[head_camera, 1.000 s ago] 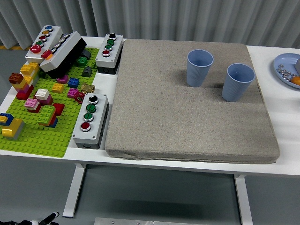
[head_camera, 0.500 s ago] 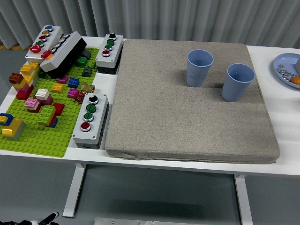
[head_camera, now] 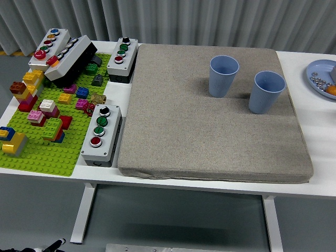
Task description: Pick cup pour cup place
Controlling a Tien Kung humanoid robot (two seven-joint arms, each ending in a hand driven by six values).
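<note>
Two light-blue ribbed plastic cups, left (head_camera: 223, 76) and right (head_camera: 267, 92), upright, apart, on grey fabric mat (head_camera: 210, 136). Robot hands out of frame; state cannot be told.

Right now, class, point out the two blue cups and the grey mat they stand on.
Left blue cup (head_camera: 222, 79), head view, on its outer wall.
Right blue cup (head_camera: 266, 95), head view, on its outer wall.
Grey mat (head_camera: 199, 142), head view, on its bare middle.

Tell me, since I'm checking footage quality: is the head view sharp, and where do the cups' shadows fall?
Head view: sharp throughout, no motion blur or glare. Lighting is soft and even. The left blue cup and the right blue cup each cast a faint shadow to their left on the grey mat. The blue plate is cropped by the right edge.
</note>
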